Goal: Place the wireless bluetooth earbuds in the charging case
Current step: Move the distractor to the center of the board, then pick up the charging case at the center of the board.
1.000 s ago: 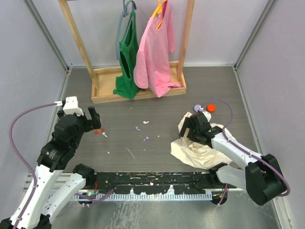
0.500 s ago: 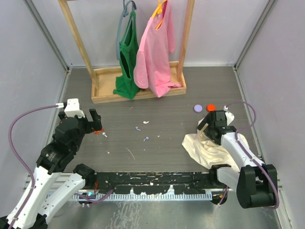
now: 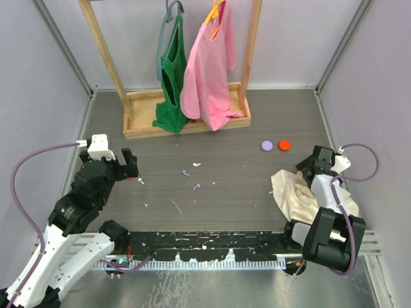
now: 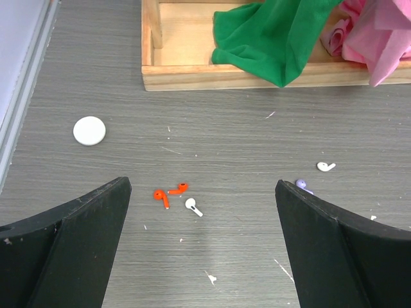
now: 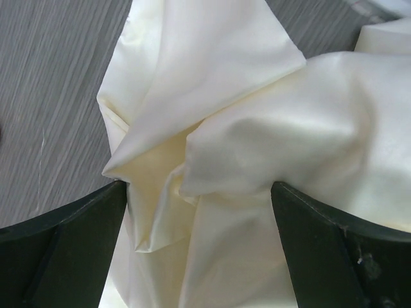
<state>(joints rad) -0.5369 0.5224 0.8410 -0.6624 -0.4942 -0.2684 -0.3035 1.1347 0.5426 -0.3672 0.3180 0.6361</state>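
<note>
We look down from above and behind the arm bases over the whole table (image 3: pixel 244 192) to the wooden rack (image 3: pixel 138 128) at its far end. Our left wrist camera faces forward and down, well above the tabletop, sharing the rack's base, the green garment (image 3: pixel 170 83) and a lavender earbud (image 3: pixel 185 172) with that overview. Our right wrist camera hangs close over the cream cloth (image 3: pixel 289 196) at the overview's right.

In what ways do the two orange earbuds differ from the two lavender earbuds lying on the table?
Colour: the orange earbuds are bright orange, the lavender earbuds pale purple. Spacing: the orange ones lie close together; the lavender ones lie clearly apart. Place: the orange pair lies left on the table, the lavender pair near its middle. Both pairs are tiny and lie loose.
</note>
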